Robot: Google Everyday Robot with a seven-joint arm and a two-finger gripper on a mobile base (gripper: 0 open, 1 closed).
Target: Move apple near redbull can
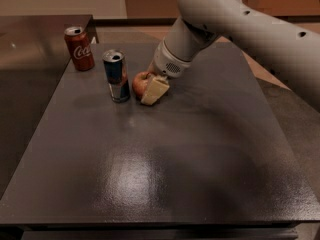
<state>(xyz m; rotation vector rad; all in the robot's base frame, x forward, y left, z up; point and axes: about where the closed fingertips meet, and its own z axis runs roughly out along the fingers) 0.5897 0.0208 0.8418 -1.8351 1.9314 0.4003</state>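
Observation:
The red and yellowish apple [139, 82] sits low on the dark table [165, 149], just right of the redbull can [116, 76], with a small gap between them. The can is slim, blue and silver, and stands upright. My gripper [146, 87] comes down from the upper right and is open around the apple. One cream finger [154, 91] lies against the apple's right front side. The other finger is hidden behind the apple.
A red Coca-Cola can [79, 48] stands upright at the table's back left corner, behind and to the left of the redbull can. My white arm [235, 19] crosses the upper right of the view. The table's edges run along the left, right and front.

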